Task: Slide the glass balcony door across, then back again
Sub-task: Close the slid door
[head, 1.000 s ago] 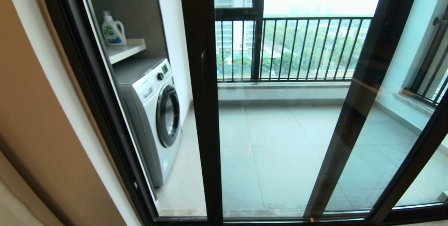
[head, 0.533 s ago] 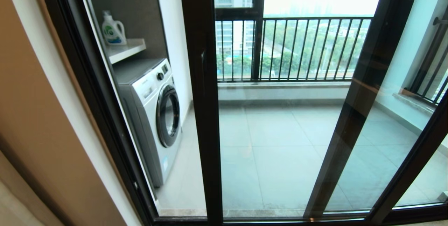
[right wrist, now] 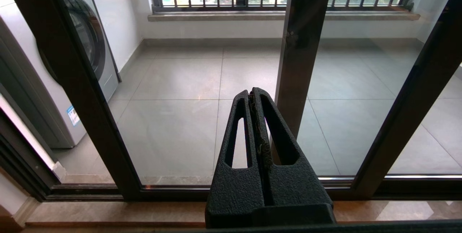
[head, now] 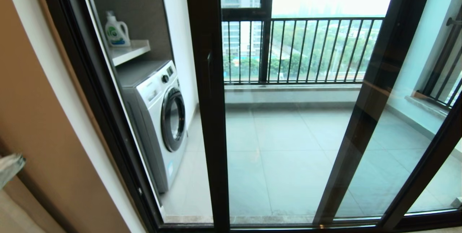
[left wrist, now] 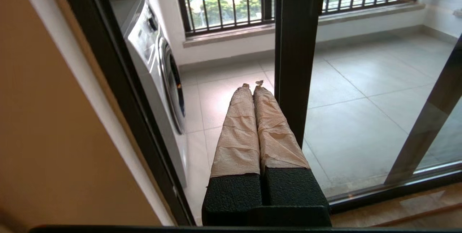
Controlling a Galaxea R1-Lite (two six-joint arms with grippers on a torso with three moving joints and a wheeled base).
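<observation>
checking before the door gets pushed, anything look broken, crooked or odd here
Nothing stands out. The glass balcony door looks intact, and the washing machine and detergent bottle stand upright. Both the left gripper and right gripper are shut, touching nothing.

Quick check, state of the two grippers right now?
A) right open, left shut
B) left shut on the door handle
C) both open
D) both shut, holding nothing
D: in the wrist views the left gripper, with its paper-wrapped fingers, and the right gripper each have their fingers pressed together with nothing between them, short of the glass balcony door.
</observation>
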